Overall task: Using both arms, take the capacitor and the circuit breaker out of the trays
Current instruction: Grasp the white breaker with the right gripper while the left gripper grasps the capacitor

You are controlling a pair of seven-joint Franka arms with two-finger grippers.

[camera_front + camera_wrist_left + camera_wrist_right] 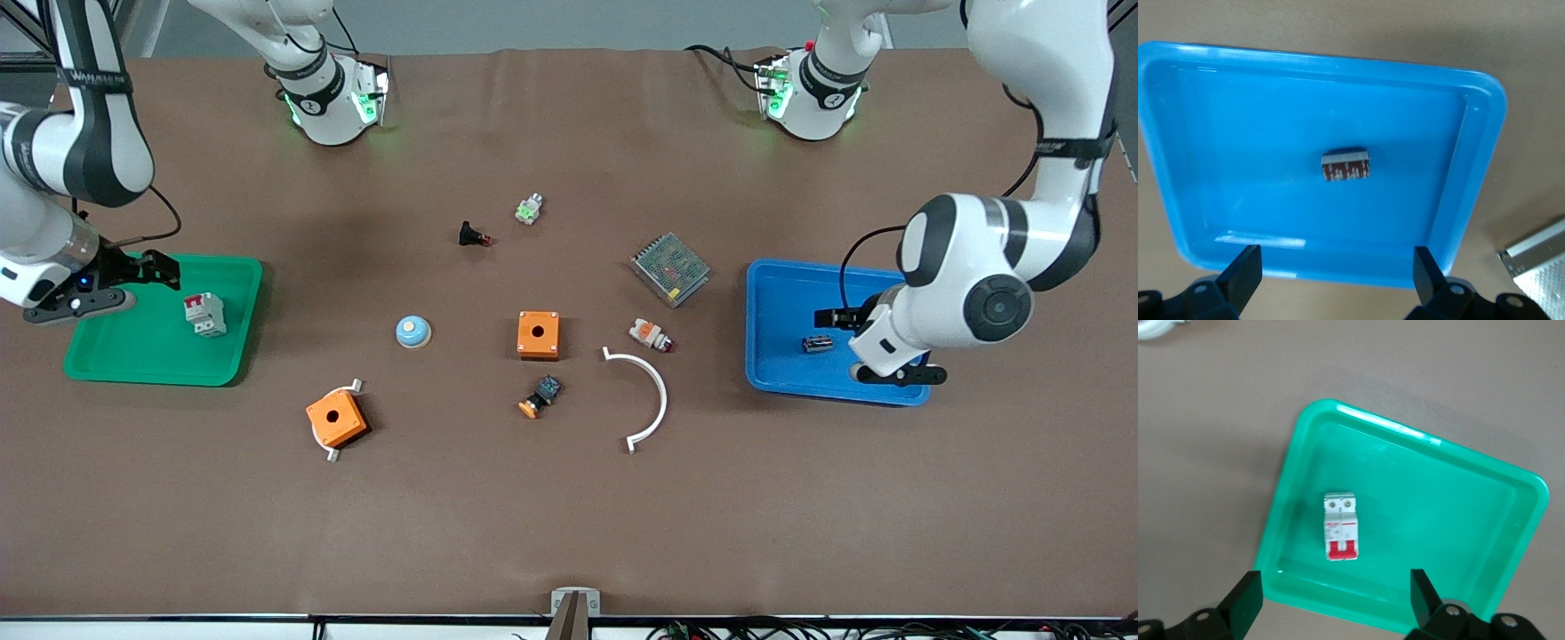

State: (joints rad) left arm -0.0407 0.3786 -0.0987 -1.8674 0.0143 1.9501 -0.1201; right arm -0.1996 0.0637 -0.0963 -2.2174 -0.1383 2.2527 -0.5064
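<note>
The capacitor (817,343), a tiny dark cylinder with silvery bands, lies on its side in the middle of the blue tray (778,373); it also shows in the left wrist view (1345,165). My left gripper (858,347) (1336,277) hangs open and empty above this tray (1198,133), clear of the capacitor. The breaker (204,314), a white-grey block with red levers, lies in the green tray (133,356); it also shows in the right wrist view (1340,535). My right gripper (124,286) (1335,597) hangs open and empty over the green tray's (1458,513) edge.
Between the trays lie two orange boxes (538,334) (336,418), a white curved strip (649,391), a metal mesh box (669,268), a blue dome button (413,332), a black part with orange cap (540,397), a white-and-orange part (651,335) and a black red-tipped part (472,236).
</note>
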